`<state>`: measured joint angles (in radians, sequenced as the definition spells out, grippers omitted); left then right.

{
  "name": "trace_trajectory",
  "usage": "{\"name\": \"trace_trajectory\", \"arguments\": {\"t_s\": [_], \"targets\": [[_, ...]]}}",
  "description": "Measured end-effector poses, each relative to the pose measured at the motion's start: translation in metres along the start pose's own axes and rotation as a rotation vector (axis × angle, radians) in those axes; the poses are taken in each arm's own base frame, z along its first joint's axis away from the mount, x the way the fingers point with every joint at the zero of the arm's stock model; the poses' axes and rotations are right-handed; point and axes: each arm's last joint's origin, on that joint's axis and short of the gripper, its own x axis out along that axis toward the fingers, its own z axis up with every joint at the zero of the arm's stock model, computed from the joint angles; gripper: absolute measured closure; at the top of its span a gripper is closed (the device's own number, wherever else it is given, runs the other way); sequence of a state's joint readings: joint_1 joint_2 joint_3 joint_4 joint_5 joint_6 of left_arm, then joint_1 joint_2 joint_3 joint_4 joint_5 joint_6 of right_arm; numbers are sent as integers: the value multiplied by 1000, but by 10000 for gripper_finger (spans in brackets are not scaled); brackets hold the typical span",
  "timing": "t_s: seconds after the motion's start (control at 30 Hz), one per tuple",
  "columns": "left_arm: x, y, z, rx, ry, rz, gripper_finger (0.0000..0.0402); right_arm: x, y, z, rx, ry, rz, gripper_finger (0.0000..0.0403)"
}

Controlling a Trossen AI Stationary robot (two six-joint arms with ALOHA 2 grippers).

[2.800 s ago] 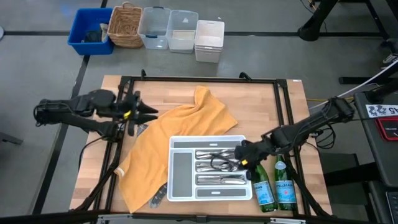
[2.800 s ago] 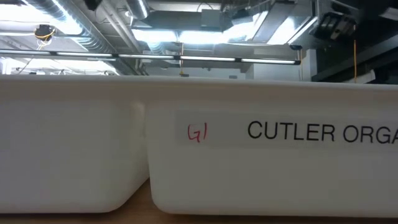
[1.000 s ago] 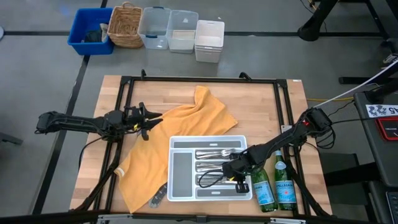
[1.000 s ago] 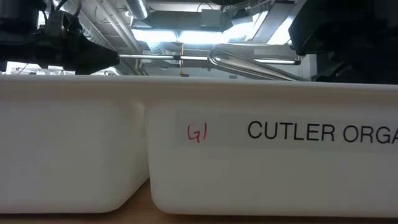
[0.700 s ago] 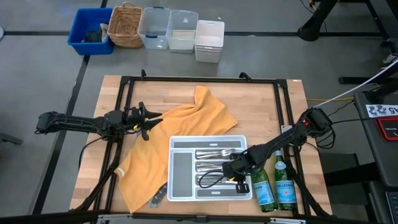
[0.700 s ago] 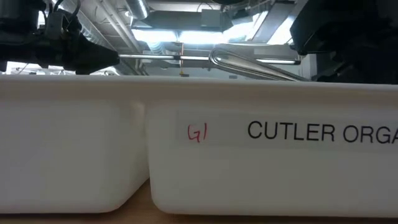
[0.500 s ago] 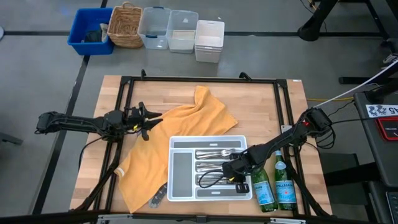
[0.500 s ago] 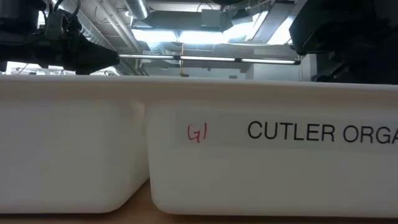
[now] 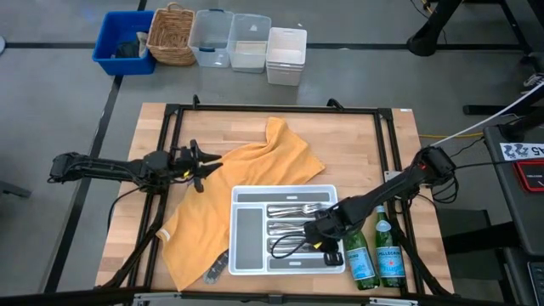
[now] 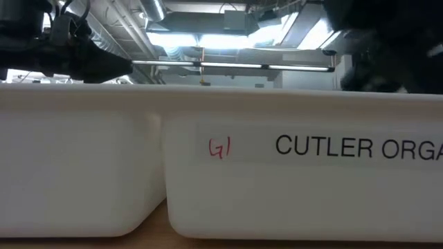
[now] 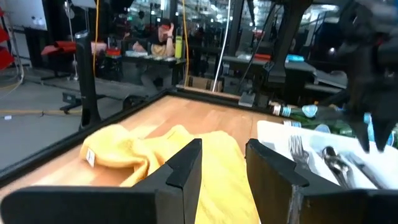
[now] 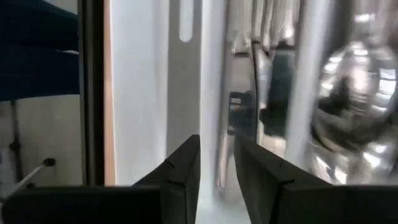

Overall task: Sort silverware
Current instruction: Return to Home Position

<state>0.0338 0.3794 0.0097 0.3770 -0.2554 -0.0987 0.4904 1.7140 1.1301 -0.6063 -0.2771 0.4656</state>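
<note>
The silverware point(image 9: 293, 228) lies in the right-hand slots of the white divided tray point(image 9: 249, 238), forks in the far slot. My right gripper point(image 9: 313, 240) hangs just above the tray's near right slots, pointing steeply down. In the right wrist view it point(image 12: 216, 165) is open, with only the tray showing through the gap. My left gripper point(image 9: 204, 161) is level over the table's left side, at the edge of the orange cloth point(image 9: 246, 178). It point(image 11: 224, 168) is open and holds nothing. The left wrist view also shows forks and spoons point(image 11: 329, 158) in the tray.
Two green glass bottles point(image 9: 374, 253) stand right of the tray, close to my right arm. A dark-handled utensil point(image 9: 214, 270) lies at the cloth's near edge. Black frame rails point(image 9: 272, 109) border the table. The low view is filled by the tray's wall point(image 10: 277, 180).
In the low view a silver piece showed above the tray's rim under my right gripper; it has dropped out of sight behind the rim. My right gripper has come down over the tray. My left arm has moved lower.
</note>
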Motion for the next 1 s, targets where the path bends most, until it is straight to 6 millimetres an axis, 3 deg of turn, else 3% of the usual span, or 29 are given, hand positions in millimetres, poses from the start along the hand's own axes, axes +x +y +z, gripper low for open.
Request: {"name": "trace_trajectory", "arguments": {"t_s": [0.17, 0.33, 0.7, 0.83, 1.0], "targets": [[0, 1, -5, -22, 52, 6, 290, -41, 12, 7, -37, -39, -111, 303], [0, 1, -9, -181, 87, 19, 290, -96, 19, -4, -65, -135, -235, 303], [-3, 4, -26, -171, 258, 60, 290, -216, 14, -73, -74, -538, -353, 303], [-4, 4, -27, -199, 274, 69, 290, -239, 4, -103, -101, -651, -381, 303], [-4, 4, -27, -226, 267, 71, 290, -250, -11, -136, -91, -774, -392, 303]]}}
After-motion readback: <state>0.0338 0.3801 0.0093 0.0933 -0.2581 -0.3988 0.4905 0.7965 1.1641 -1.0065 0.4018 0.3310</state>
